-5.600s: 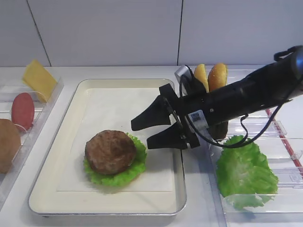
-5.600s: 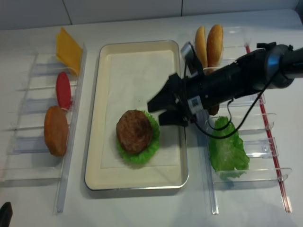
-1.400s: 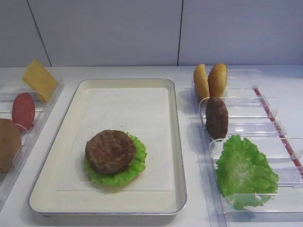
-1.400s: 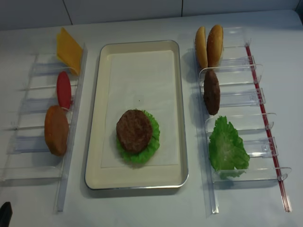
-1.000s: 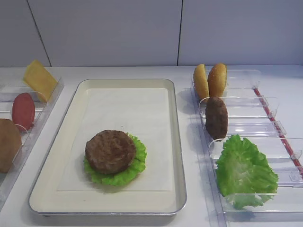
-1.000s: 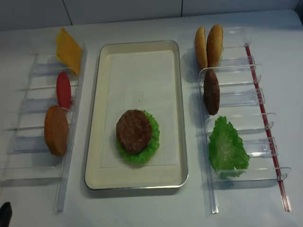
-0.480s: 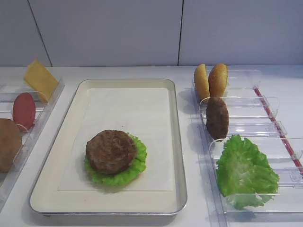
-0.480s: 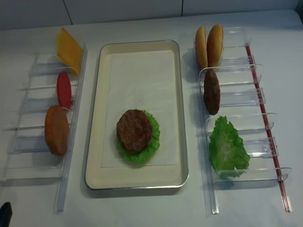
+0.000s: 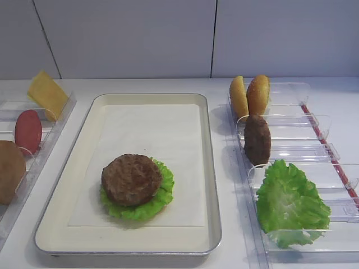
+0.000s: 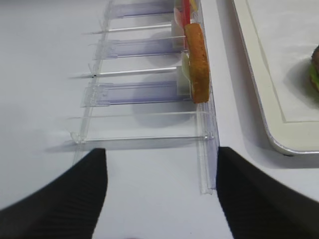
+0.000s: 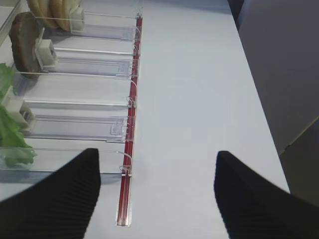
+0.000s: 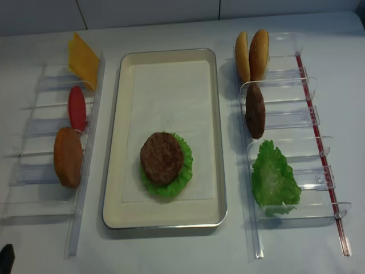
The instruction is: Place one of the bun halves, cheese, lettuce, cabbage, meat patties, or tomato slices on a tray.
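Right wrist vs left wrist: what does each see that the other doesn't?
Only the right wrist view shows the spare meat patty standing in the right rack, the bun halves behind it, the loose lettuce and the rack's red strip. Only the left wrist view shows the left rack, the orange bun half standing in it, the tray corner and an edge of the stacked patty. Both show open fingers at the bottom, holding nothing, over white tabletop.
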You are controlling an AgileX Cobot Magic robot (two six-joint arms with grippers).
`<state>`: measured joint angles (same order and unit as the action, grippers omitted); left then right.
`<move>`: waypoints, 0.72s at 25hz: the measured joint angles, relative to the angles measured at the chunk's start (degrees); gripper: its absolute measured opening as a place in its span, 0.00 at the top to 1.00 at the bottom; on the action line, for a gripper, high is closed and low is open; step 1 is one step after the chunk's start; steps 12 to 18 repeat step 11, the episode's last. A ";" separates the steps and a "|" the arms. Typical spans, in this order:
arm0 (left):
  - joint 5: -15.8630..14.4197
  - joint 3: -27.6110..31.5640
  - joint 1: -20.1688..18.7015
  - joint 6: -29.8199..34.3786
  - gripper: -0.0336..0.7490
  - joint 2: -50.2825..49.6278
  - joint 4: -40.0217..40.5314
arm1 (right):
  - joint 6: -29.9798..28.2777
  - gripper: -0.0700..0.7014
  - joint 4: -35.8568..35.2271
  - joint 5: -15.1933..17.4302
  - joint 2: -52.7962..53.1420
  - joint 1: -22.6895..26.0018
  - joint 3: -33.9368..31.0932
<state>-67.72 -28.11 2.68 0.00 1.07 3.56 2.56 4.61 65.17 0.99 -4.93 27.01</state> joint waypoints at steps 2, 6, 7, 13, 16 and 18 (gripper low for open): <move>0.00 0.00 0.00 0.00 0.37 0.00 0.00 | 0.00 0.26 0.00 0.00 0.00 0.00 0.00; 0.00 0.00 0.00 0.00 0.37 0.00 0.00 | 0.00 0.26 0.00 0.00 0.00 0.00 0.00; 0.00 0.00 0.00 0.00 0.37 0.00 0.00 | 0.00 0.26 0.00 0.00 0.00 0.00 0.00; 0.00 0.00 0.00 0.00 0.37 0.00 0.00 | 0.00 0.26 0.00 0.00 0.00 0.00 0.00; 0.00 0.00 0.00 0.00 0.37 0.00 0.00 | 0.00 0.26 0.00 0.00 0.00 0.00 0.00; 0.00 0.00 0.00 0.00 0.37 0.00 0.00 | 0.00 0.26 0.00 0.00 0.00 0.00 0.00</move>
